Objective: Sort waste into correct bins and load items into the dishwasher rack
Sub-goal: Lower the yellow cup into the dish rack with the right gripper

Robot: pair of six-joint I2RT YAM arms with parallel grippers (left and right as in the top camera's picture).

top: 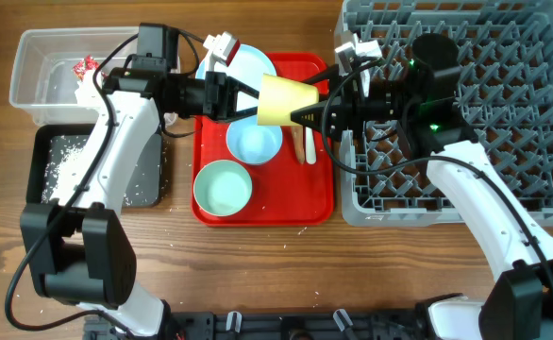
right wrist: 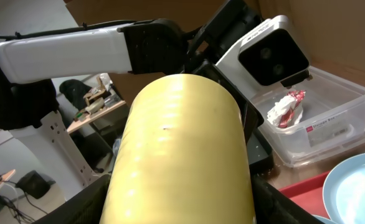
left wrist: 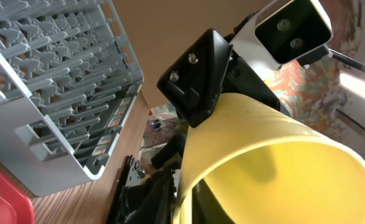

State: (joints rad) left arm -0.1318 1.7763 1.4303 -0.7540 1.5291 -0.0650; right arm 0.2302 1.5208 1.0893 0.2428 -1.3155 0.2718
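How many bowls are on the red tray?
2. The middle bowl sits mid-tray, partly under the held yellow cup; the near bowl is in the near-left corner of the red tray. Its far end is partly covered, so another could hide.

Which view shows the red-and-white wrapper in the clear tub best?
Right wrist view: the wrapper lies large and sharp inside the clear tub. Overhead shows it only as a small speck; the left wrist view misses it.
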